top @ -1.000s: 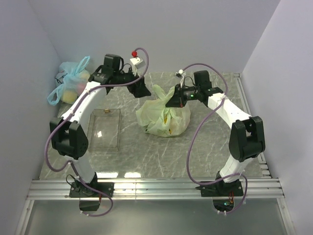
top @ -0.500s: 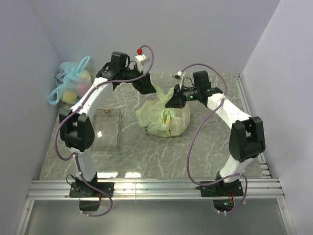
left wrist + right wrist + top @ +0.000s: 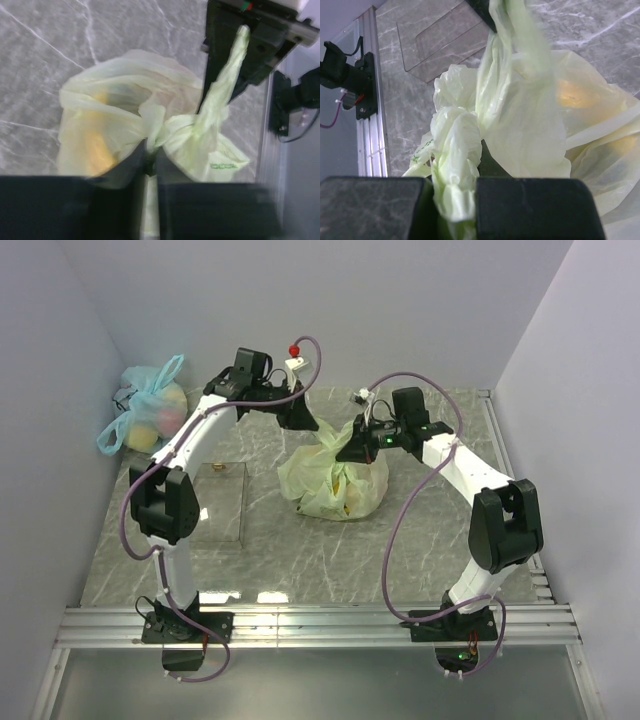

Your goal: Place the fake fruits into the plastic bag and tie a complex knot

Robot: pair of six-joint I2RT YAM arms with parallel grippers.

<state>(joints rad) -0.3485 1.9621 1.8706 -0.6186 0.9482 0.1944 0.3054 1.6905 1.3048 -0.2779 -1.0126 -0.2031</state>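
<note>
While the thin, crinkly, pale-green plastic bag slumps on the marbled table betw. both tools, the L gripper is clamped on one twisted handle strand. The R gripper pinches the other, ropy and bunched. The knot sits just ahead of the L fingers. Yellow fake fruits show blurred thru the film beside it.

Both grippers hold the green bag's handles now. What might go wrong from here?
1. The thin twisted handle in the right gripper may tear if pulled hard.
2. The narrow strand in the left gripper may slip out before the knot tightens.
3. Pulling upward may lift the plastic bag and shift the fake fruits inside.
</note>
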